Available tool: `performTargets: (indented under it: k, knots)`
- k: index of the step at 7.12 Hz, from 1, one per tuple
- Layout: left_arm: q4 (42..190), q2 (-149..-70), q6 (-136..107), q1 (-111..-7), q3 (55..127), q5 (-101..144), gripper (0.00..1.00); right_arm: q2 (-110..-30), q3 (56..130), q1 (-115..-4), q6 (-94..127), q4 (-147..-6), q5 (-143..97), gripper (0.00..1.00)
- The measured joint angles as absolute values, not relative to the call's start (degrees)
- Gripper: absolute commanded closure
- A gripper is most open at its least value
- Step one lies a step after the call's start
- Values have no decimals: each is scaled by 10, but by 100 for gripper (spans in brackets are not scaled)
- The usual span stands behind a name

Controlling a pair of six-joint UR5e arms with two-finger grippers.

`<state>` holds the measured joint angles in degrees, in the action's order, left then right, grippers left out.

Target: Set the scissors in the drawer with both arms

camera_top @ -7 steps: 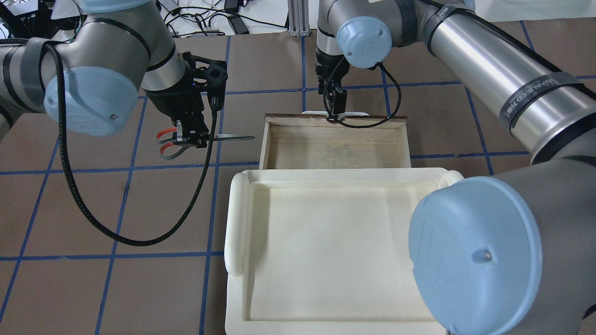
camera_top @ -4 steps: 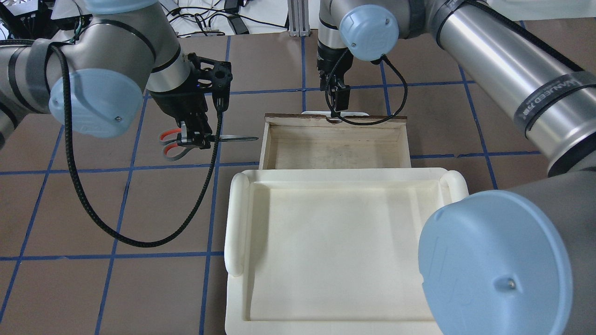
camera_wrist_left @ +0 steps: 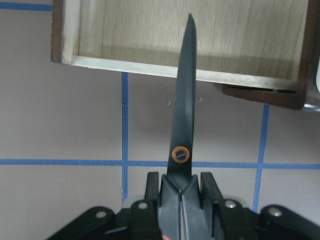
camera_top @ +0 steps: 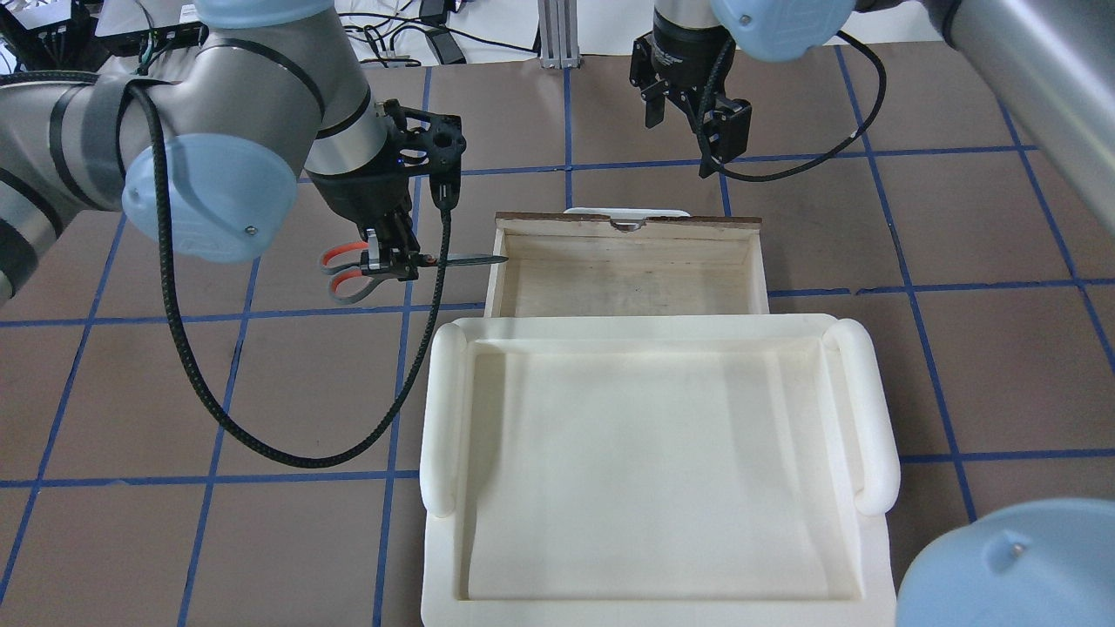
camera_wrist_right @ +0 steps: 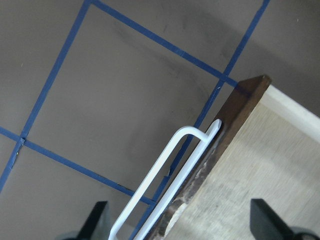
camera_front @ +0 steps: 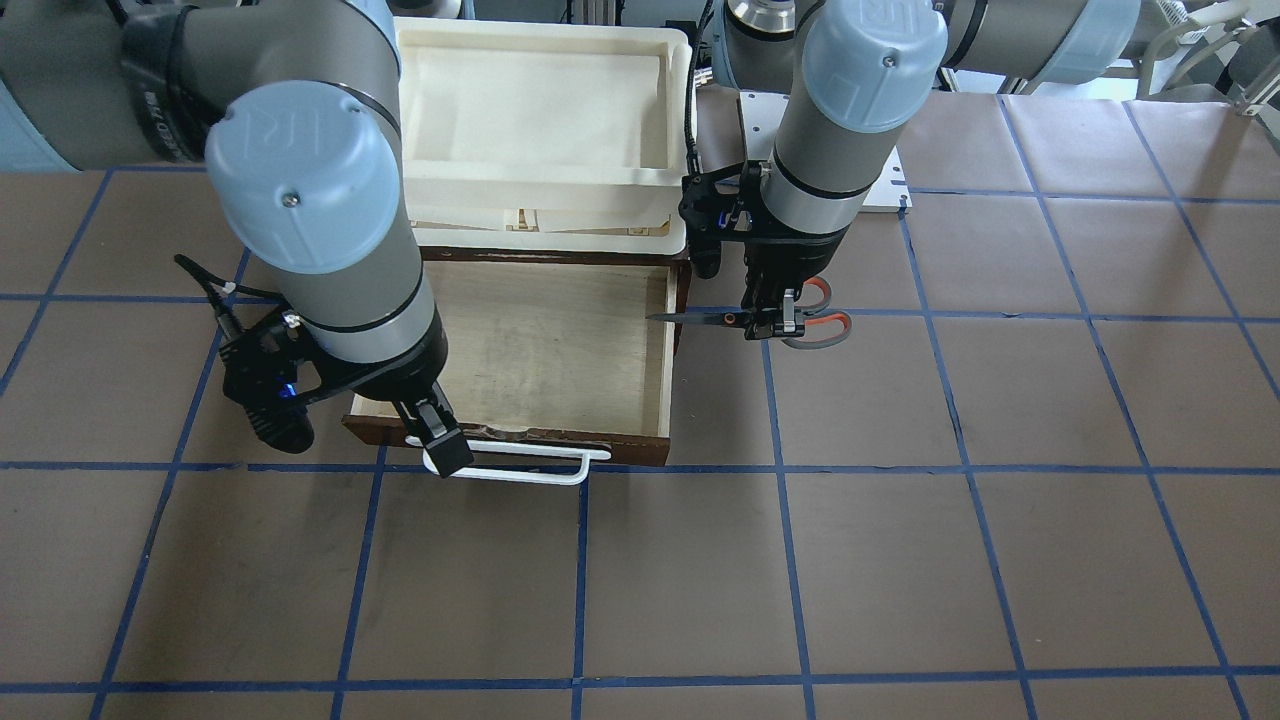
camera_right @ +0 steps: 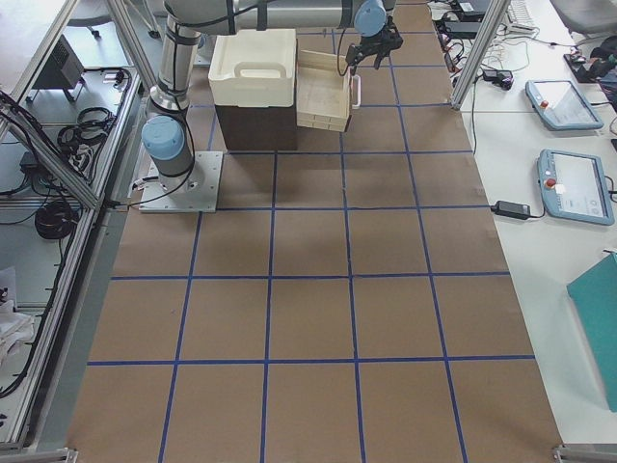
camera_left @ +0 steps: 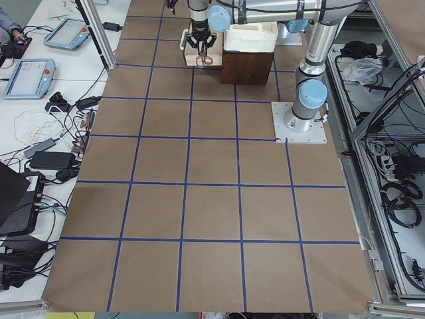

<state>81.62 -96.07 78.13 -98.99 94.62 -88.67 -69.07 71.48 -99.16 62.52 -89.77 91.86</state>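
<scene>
1. The left fingers [camera_wrist_left: 171, 197] are clamped on the scissors [camera_top: 466, 259] just behind the pivot screw. The orange-lined loops trail behind these fingers, and the closed blades jut out level in front of them.
2. The blade tip, out ahead of the left fingers, lies just over the nearest side wall of the drawer [camera_top: 627, 287]. The rest of the scissors and the fingers themselves are outside that wall, held clear of the table [camera_top: 1002, 392].
3. The right fingers [camera_wrist_right: 100, 220] are spread wide and hold nothing. The white handle [camera_top: 592, 212] shows below them, in the gap between them, and I judge them clear of it.
4. The drawer stands pulled out from under the foam tray [camera_top: 440, 418], and its pale floor in front of the left fingers is bare. Opening the drawer and picking up the scissors therefore look done.
5. What remains, as I read it:
   - The left fingers must carry the scissors further forward until they are wholly over the floor.
   - They must then lower the scissors and let go.
   - Pushing the drawer shut would fall to the right fingers, if it is wanted at all.
</scene>
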Motion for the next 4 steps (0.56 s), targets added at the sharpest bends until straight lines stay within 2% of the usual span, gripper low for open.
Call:
performTargets:
  k: [4]
  knots:
    - [811,-982,722,-1046,916,-882,100,-774,736,-925,287,-881,932,0]
